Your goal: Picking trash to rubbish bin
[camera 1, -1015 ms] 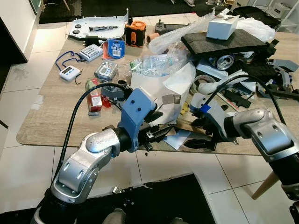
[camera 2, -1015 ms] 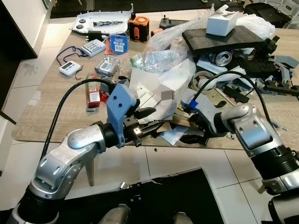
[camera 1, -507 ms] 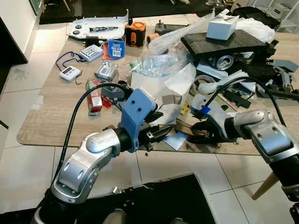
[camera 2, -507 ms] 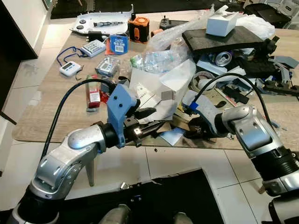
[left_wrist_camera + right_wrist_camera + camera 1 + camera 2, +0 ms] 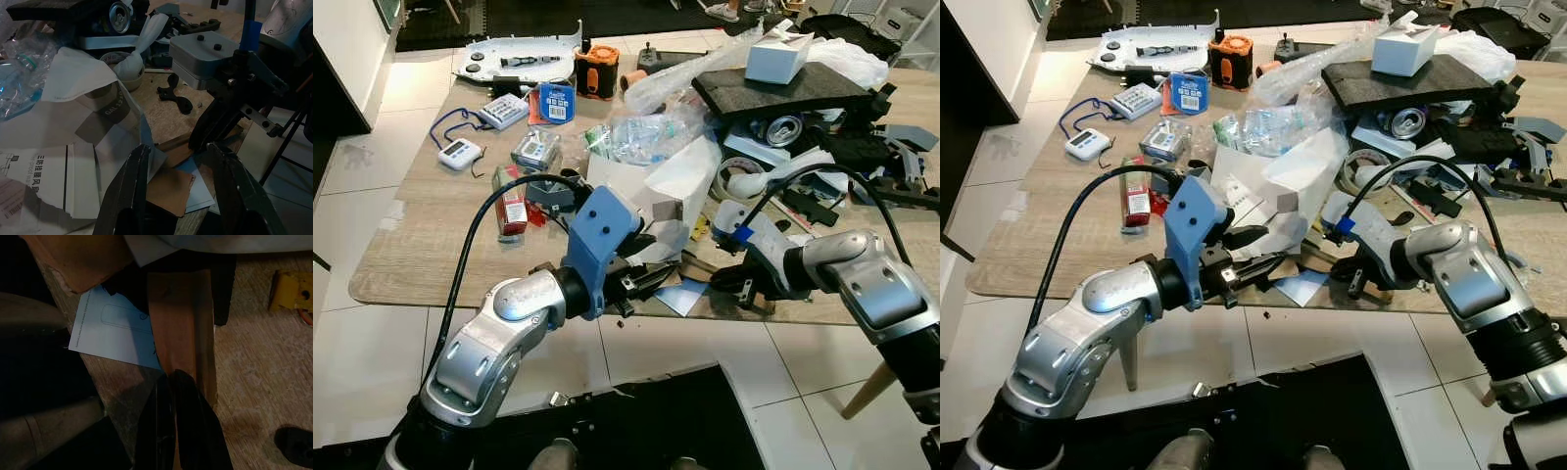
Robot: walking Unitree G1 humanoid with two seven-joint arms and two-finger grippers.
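Brown cardboard strip (image 5: 183,328), flat, pinched by clenched right tool (image 5: 178,396) at worktop (image 5: 421,235) front edge. Left tool (image 5: 181,191) spread, ungrasping, beside white paper (image 5: 58,147). Yellow piece (image 5: 292,294) seen in right wrist view.

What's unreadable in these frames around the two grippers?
- Left gripper: open, but the brown card runs under its fingers, so contact is unclear.
- Right gripper: fingers together on a brown cardboard strip; the dark wrist view hides any grip.
- Blue paper: print too small.
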